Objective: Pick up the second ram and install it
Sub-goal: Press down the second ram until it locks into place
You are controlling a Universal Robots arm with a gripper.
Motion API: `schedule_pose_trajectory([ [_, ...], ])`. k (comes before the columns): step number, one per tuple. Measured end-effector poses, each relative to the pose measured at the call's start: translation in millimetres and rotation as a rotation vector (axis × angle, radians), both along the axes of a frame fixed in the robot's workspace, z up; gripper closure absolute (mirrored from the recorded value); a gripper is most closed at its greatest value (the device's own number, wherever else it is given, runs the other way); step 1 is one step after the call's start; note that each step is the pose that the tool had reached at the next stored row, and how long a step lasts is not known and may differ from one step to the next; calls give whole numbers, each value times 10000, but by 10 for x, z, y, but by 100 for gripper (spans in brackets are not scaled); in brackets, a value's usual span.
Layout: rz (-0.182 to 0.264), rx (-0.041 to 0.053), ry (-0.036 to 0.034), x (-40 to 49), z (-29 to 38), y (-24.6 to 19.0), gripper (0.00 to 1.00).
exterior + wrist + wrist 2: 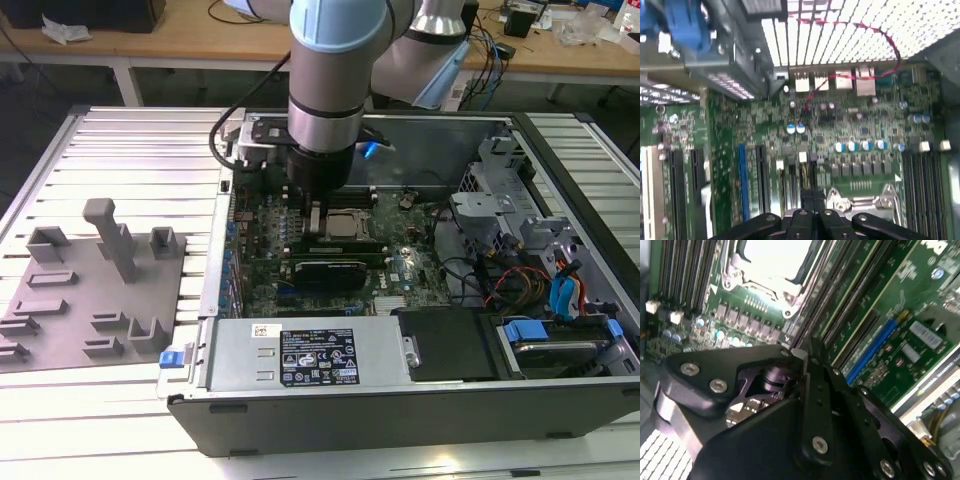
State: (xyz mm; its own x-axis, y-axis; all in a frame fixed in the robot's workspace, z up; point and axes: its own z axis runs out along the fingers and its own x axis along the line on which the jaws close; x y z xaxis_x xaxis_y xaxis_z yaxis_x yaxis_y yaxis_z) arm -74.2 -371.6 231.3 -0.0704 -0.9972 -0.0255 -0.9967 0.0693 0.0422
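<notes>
My gripper (314,222) reaches down into the open computer case onto the motherboard (400,262), just beside the silver-framed CPU socket (346,225). In both wrist views the black fingers (811,202) meet with no gap, their tips (807,354) over the long dark slots next to the socket (867,200). A thin dark green ram stick (342,244) lies along the slot row on the near side of the socket, close under the gripper. The fingertips do not pinch it; I cannot make out whether they rest on it.
A grey fixture plate with upright blocks (105,275) lies at the exterior view's left of the case. Inside the case are a black card (322,270), the power supply (310,355), drive bays and cables (540,275). A red wire (850,60) runs near the rear ports.
</notes>
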Motion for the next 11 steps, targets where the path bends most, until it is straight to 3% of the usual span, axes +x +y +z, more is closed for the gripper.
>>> schedule_pose_trajectory([
  [5,1,289,1,-7,-34,-1,89],
  [7,-1,439,-3,-9,-34,-55,89],
  [11,1,445,-9,-8,11,-55,89],
])
